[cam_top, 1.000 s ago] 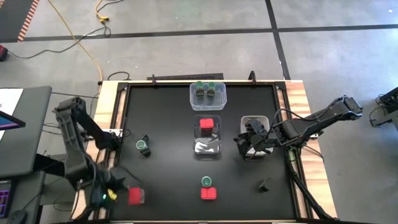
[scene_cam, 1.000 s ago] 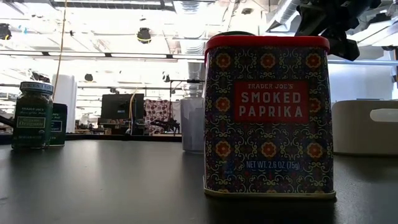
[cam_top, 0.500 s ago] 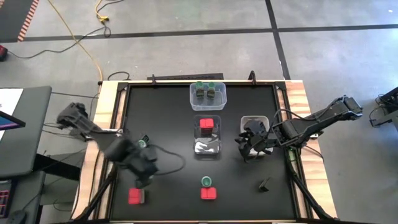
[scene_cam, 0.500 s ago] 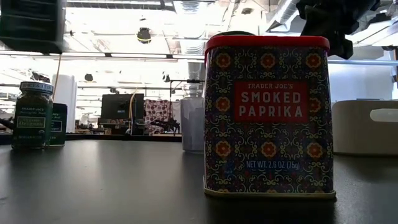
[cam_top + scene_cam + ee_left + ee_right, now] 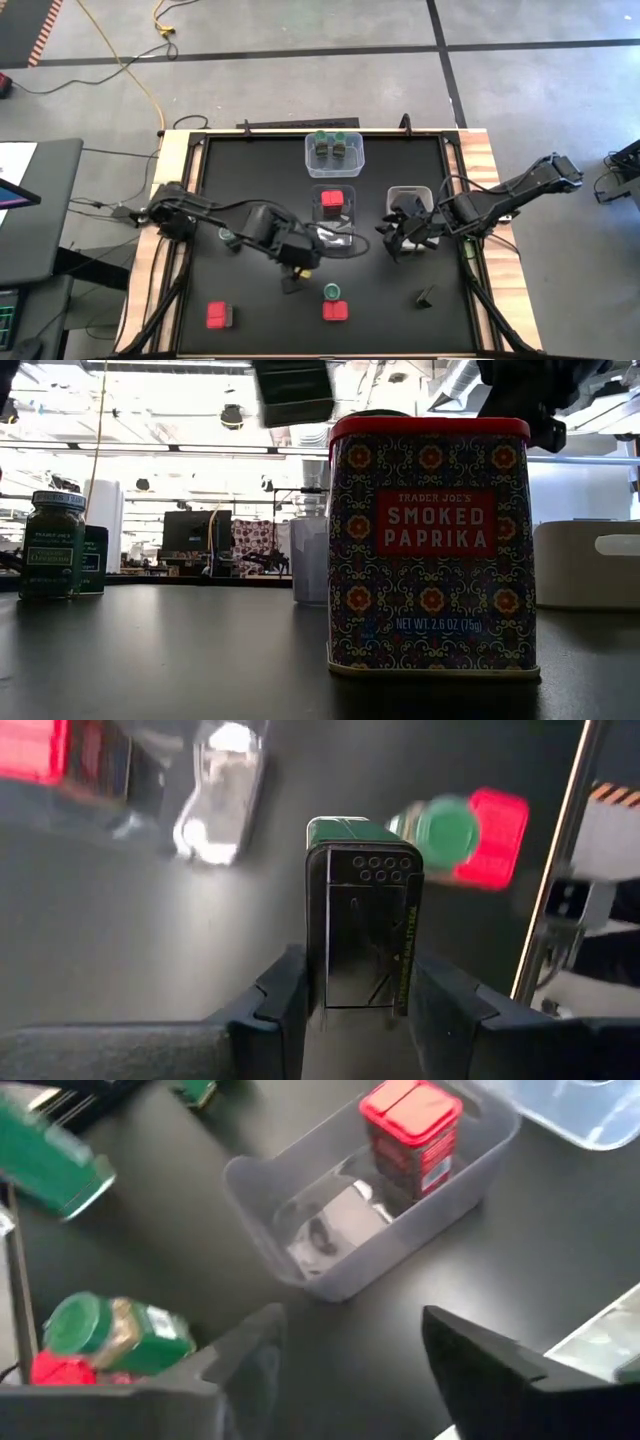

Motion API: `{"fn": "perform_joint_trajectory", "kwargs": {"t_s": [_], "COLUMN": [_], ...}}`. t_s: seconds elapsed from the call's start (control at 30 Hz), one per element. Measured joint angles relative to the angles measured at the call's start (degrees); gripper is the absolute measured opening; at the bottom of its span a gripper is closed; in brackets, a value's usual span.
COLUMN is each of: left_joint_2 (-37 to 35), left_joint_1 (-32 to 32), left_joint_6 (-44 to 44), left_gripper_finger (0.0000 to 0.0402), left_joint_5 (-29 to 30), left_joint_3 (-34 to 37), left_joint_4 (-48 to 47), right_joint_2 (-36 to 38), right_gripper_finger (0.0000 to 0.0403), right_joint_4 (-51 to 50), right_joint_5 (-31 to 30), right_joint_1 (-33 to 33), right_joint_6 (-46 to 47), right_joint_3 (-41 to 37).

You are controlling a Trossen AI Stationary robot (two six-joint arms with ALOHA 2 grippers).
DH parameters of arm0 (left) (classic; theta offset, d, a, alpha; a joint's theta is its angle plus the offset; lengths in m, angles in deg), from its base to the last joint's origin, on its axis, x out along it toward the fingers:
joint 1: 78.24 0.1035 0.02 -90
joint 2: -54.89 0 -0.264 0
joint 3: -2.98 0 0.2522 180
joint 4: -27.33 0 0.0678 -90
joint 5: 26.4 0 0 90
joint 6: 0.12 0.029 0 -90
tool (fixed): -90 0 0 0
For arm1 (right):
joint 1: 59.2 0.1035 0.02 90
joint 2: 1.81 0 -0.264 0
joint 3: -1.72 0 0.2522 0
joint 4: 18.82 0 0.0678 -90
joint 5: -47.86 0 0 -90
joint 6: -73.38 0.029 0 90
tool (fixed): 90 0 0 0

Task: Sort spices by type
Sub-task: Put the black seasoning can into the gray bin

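Dark blocky black-capped spice tin is being clamped by left gripper, long axis pointing straight ahead of the fingers. Right gripper fingers apart, empty.

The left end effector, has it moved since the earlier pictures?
Yes. The left end effector, shut on a dark tin, moved from the table's left front corner toward the middle tub.

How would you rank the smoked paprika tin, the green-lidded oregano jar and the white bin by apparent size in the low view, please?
1. Smoked paprika tin, by far the largest, though it stands nearest the camera.
2. White bin, cut off at the picture's edge.
3. Green-lidded oregano jar, smallest, standing farther back.
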Motion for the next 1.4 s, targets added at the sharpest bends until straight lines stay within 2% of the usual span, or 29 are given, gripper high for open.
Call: {"fn": "perform_joint_trajectory", "kwargs": {"t_s": [0.23, 0.43, 0.57, 0.77, 0.9, 1.1, 1.23, 1.4], "left_joint_2": [4.1, 4.2, 4.2, 4.2, 4.2, 4.2, 4.2, 4.2], "left_joint_1": [3.6, 5.6, 6.4, 6.6, 6.6, 6.6, 6.6, 6.6], "left_joint_6": [4.2, 6.7, 7.9, 12.0, 14.9, 19.2, 21.3, 22.4], "left_gripper_finger": [0.0123, 0.0123, 0.0123, 0.0123, 0.0127, 0.0131, 0.0132, 0.0133], "left_joint_5": [2.4, 2.8, 2.9, 2.7, 2.8, 2.7, 2.7, 2.5], "left_joint_3": [-7.9, -8.8, -8.8, -8.8, -8.8, -8.8, -8.8, -8.8], "left_joint_4": [1.6, 5.4, 5.0, 4.8, 4.8, 5.1, 5.1, 5.1], "right_joint_2": [0.0, -0.6, -2.7, -4.8, -4.7, -6.8, -10.4, -13.5], "right_gripper_finger": [0.0323, 0.0355, 0.0358, 0.0356, 0.0356, 0.0356, 0.0356, 0.0348], "right_joint_4": [1.3, 4.0, 11.2, 28.5, 30.5, 31.6, 39.3, 48.1], "right_joint_5": [0.5, -1.4, -1.6, -2.0, -4.6, -4.1, -0.4, -0.2], "right_joint_1": [4.2, 6.0, 5.9, 7.3, 6.3, 3.8, 2.5, 1.5], "right_joint_6": [2.1, 5.4, 2.4, -13.6, -18.2, -25.3, -30.6, -34.5], "right_joint_3": [0.0, 0.0, 0.0, 0.0, 0.0, 0.0, 0.0, 0.1]}}
